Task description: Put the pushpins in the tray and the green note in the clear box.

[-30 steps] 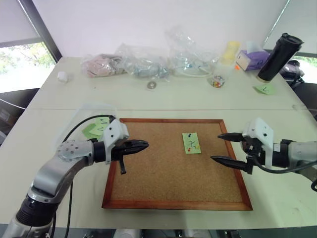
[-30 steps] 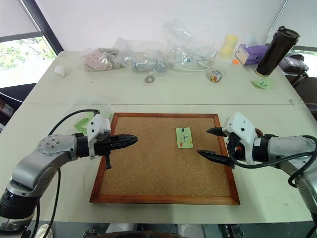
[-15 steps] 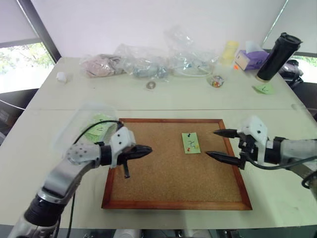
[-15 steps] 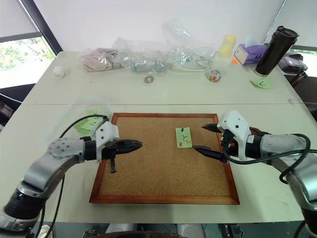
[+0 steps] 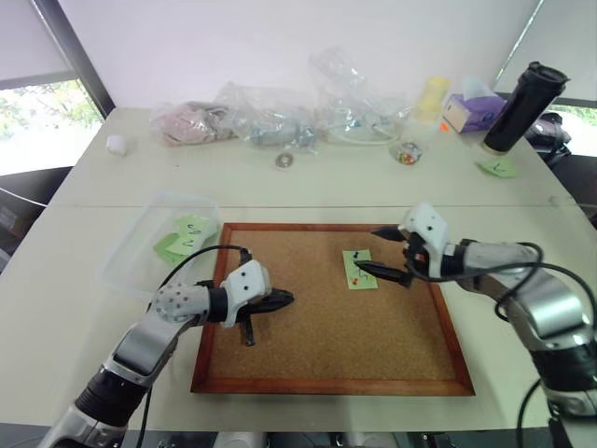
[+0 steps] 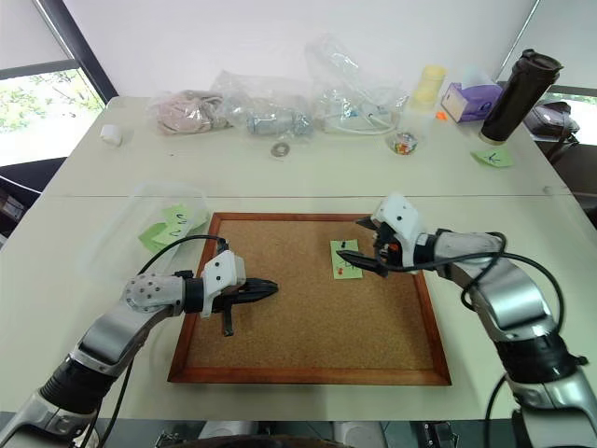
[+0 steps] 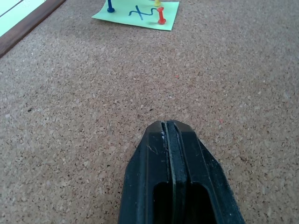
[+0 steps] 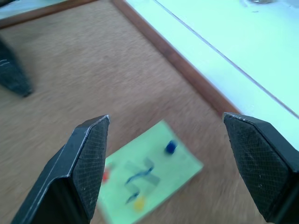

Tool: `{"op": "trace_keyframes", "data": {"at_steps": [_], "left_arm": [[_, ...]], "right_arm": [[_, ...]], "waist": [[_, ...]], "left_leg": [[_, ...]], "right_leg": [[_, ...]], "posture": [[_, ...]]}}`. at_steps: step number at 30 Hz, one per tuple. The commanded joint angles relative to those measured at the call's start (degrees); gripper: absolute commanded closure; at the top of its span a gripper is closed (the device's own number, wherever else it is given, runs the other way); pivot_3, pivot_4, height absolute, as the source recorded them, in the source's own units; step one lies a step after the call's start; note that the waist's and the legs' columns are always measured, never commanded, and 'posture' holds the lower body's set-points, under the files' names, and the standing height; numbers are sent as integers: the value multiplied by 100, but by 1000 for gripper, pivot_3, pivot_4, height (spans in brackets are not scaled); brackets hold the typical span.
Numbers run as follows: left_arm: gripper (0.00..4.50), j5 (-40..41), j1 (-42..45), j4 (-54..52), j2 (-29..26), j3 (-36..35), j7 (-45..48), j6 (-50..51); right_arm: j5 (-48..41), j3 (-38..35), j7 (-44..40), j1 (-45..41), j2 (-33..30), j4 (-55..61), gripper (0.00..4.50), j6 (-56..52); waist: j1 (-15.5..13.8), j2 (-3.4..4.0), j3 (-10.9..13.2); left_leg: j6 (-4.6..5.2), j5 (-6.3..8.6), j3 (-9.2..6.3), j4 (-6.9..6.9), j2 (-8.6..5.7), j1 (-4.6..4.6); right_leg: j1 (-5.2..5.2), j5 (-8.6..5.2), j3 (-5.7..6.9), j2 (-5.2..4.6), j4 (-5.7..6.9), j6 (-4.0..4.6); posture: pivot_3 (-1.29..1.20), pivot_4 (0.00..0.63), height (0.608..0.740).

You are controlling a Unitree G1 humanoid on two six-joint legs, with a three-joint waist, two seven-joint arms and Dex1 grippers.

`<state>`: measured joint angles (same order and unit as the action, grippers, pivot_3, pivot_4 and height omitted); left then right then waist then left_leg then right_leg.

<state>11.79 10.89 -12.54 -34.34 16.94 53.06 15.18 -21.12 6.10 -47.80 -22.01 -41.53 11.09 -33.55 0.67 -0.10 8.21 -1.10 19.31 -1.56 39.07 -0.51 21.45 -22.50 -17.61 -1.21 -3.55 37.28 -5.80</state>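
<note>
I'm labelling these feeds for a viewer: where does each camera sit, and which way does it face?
Left and right eye views: on the head, facing forward and down over the wood-framed cork board; both arms show, left gripper shut, right gripper open.
Left wrist view: along the shut left gripper's fingers, across the cork.
Right wrist view: between the open right fingers, down at the cork.
Shared by all: the light-green paper note with its pushpins.

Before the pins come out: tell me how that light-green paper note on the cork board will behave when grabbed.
The light-green paper note looks thin and floppy, so it would likely bend in a pinch. While the dark blue pushpin and red pushpin stand in it, pulling may tear it. Lying flat on the wood-framed cork board, its edge seems hard to catch.
</note>
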Motion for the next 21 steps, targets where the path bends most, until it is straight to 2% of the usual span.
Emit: {"op": "trace_keyframes", "data": {"at_steps": [1, 12, 15, 21], "left_arm": [[4468, -158, -107, 83, -77, -7, -32, 80], [4468, -173, -204, -150, -133, -37, -155, 182], [4500, -170, -205, -130, -142, -50, -168, 166], [4500, -177, -230, -125, -147, -24, -172, 137]], "right_arm": [[224, 144, -70, -232, 149, -303, 516, 225], [665, 353, -255, -326, 337, -1080, 516, 621], [757, 378, -255, -316, 399, -1193, 1347, 706], [823, 345, -275, -332, 517, -1229, 4270, 744]], "waist": [[-1, 1, 0], [13, 1, 0], [15, 1, 0], [16, 1, 0]], "left_leg": [[0, 0, -1, 0, 0, 2], [0, 0, 0, -1, 0, 0], [0, 0, 0, -1, 0, 1], [0, 0, 0, -2, 0, 1]], "right_leg": [[-1, 0, 0, 0, 0, 0], [-2, 0, 0, -1, 2, 0], [-5, 0, 0, -1, 4, 0], [-4, 0, 0, -1, 5, 0]], "posture": [[0, 150, 740], [0, 150, 740], [0, 150, 740], [0, 150, 740]]}}
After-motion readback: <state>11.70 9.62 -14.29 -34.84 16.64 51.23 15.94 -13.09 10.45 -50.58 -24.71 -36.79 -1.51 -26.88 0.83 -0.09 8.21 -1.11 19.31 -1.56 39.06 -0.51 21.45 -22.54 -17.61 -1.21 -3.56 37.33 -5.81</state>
